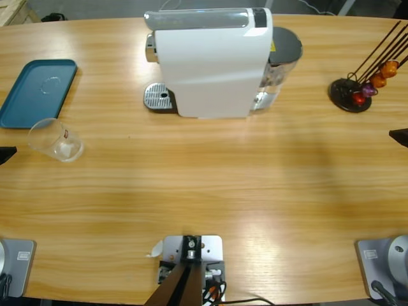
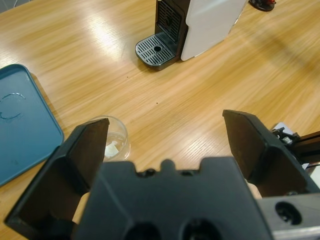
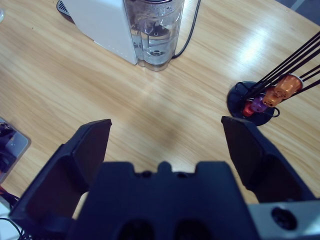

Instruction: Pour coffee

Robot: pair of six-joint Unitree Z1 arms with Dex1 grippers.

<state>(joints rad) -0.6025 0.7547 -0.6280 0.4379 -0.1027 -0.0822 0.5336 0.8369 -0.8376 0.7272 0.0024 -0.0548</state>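
Note:
A clear glass cup (image 1: 56,140) stands on the table left of centre, beside my left gripper (image 2: 165,132), whose black jaws are wide open with nothing between them. In the left wrist view the cup (image 2: 112,142) sits just past the left jaw. No amber liquid shows in the cup; the coffee is not in view. The white coffee machine (image 1: 210,64) stands at the back middle, its metal drip tray (image 1: 158,97) bare. My right gripper (image 3: 166,131) is open over bare wood at the right. Only black tips of the left gripper (image 1: 5,154) and right gripper (image 1: 400,136) show in the high view.
A blue tray (image 1: 38,91) lies at the far left, behind the cup. A black capsule stand (image 1: 350,92) with orange and red capsules stands at the back right. The machine's clear water tank (image 3: 155,35) and its cable face the right gripper.

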